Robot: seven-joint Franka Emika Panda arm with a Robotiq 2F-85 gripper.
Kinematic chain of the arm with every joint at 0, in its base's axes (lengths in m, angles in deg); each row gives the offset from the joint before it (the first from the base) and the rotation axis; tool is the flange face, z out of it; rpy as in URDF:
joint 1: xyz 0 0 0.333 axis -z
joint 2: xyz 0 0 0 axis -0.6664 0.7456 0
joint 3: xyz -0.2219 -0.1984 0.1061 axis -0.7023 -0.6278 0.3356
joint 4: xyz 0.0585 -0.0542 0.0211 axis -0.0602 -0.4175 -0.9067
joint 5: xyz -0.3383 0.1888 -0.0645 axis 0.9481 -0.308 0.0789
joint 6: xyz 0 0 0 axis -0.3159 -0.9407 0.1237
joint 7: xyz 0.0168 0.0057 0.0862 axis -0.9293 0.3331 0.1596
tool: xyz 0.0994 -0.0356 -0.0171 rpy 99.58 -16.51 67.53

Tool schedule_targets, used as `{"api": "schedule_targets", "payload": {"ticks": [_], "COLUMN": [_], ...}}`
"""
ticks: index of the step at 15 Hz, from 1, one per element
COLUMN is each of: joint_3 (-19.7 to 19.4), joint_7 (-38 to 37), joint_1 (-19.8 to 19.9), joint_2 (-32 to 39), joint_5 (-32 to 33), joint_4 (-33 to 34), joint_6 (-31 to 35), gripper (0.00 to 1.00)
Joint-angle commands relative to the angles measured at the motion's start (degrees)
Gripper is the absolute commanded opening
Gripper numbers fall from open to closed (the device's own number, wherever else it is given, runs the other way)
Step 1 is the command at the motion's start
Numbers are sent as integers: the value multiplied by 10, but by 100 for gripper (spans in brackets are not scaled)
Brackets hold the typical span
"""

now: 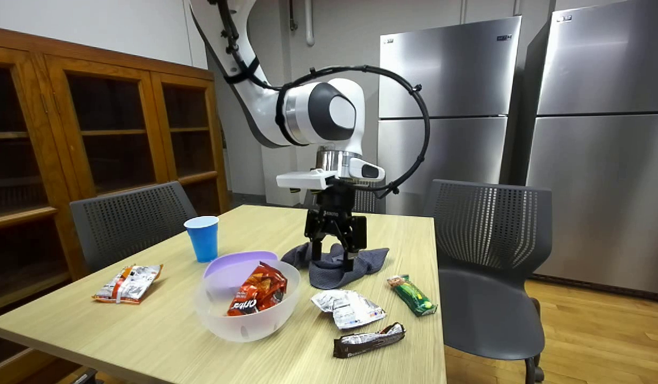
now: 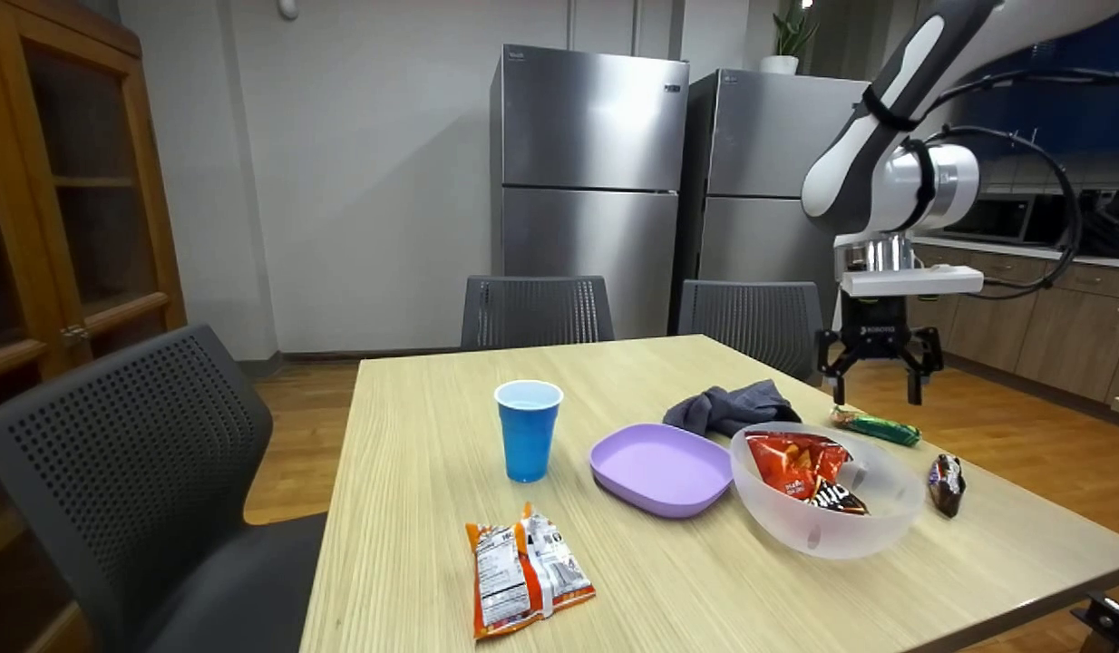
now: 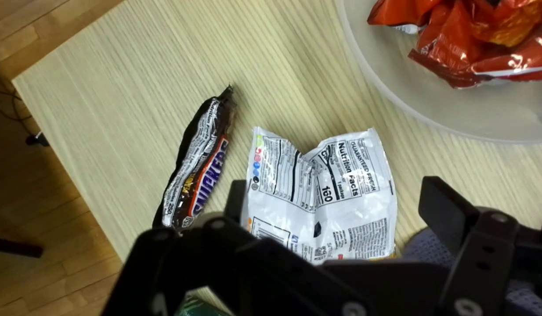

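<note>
Tool (image 2: 877,390) hangs in the air over the tabletop (image 1: 147,330), clear of everything below, fingers spread wide, nothing gripped. Closest beneath: white snack packet (image 3: 323,197), lying on the tabletop with nutrition print up, creased down the middle; wrist view frames it mostly between the two fingers, lower than both. Snickers bar (image 3: 203,162) just beside that packet, apart from it, name readable. Crumpled gray cloth (image 1: 329,274) near the packet too; can't tell whether they touch. Green-wrapped bar (image 1: 412,295) lies close to the tabletop edge, only a corner showing past the tool in wrist view. Translucent bowl (image 1: 243,328) also near the packet, red chip bag (image 1: 259,288) tilted inside. Purple plate (image 2: 661,467) next to the bowl, contact unclear. Farther off: blue cup (image 2: 529,435), upright, near the plate, shows in both exterior views. Orange-and-white packet (image 2: 528,571) lies seam up, well apart from the tool. Dark mesh-back chairs (image 1: 489,240) stand around the tabletop. Behind: glass-fronted wooden cabinet (image 1: 105,117), seen in both exterior views, and two steel refrigerators (image 1: 446,74), side by side. Potted plant (image 2: 779,63) shows high up near the refrigerators. Farthest back in an exterior view, microwave (image 2: 995,218) sits on a kitchen counter (image 2: 1076,336).
</note>
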Motion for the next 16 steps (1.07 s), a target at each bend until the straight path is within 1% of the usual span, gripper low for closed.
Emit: {"api": "schedule_targets", "payload": {"ticks": [1,7,16], "joint_3": [-4,-16,-28], "joint_7": [-37,-56,-61], "joint_1": [2,2,-4], "joint_2": [40,87,120], "joint_5": [-3,3,14], "joint_4": [34,60,75], "joint_6": [12,11,8], "gripper": [100,100,100]}}
